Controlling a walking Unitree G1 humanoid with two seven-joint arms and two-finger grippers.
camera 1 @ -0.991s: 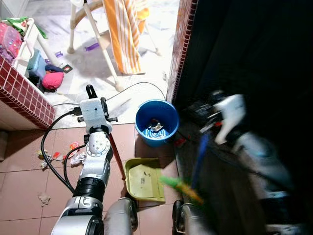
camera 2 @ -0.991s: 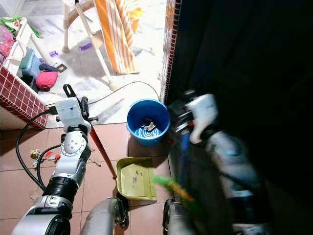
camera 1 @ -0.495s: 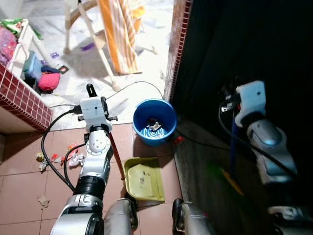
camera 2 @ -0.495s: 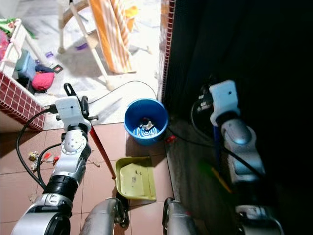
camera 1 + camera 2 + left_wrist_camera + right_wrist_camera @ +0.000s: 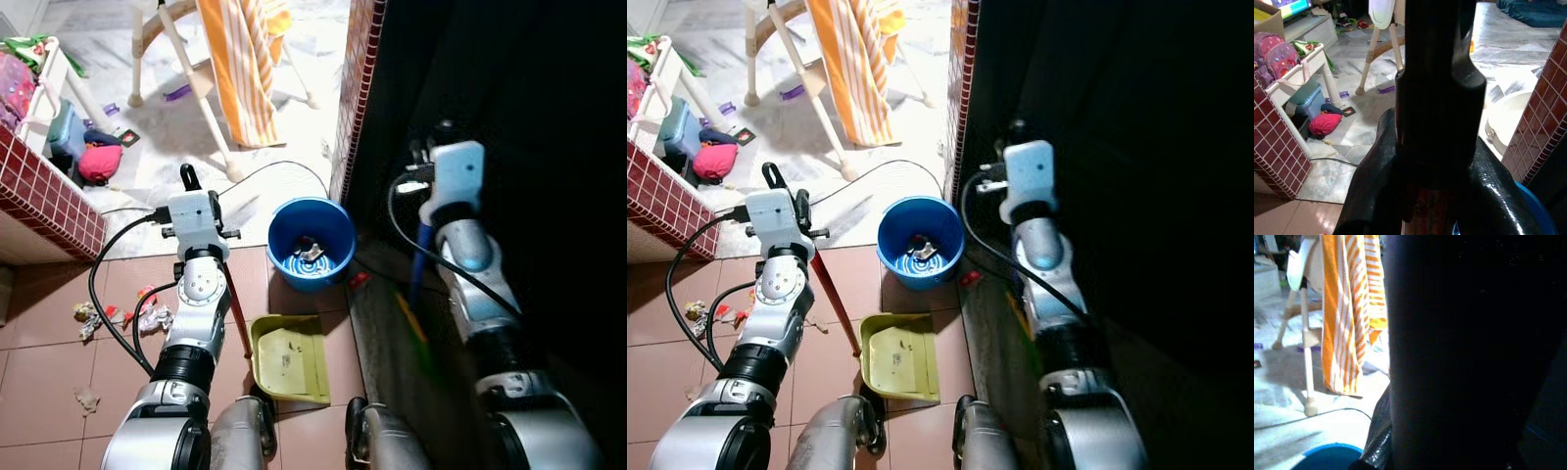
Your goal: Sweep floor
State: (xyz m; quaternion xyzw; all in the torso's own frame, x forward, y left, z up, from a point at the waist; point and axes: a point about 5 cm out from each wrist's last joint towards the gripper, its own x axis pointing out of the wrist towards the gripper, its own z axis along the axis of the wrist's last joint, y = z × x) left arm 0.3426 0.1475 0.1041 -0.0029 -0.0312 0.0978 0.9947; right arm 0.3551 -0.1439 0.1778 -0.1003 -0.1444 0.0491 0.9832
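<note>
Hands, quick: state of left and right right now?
Left hand: closed on the dark red dustpan handle.
Right hand: closed on the blue broom handle.

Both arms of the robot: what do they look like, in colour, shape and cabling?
Left arm and right arm are silver, rounded segments with black joint rings. Each wrist carries a white boxy module. Black cables loop beside the forearms. The fingers are glossy black.

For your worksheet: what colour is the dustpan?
Yellow-green dustpan, clearest in the left eye view.
</note>
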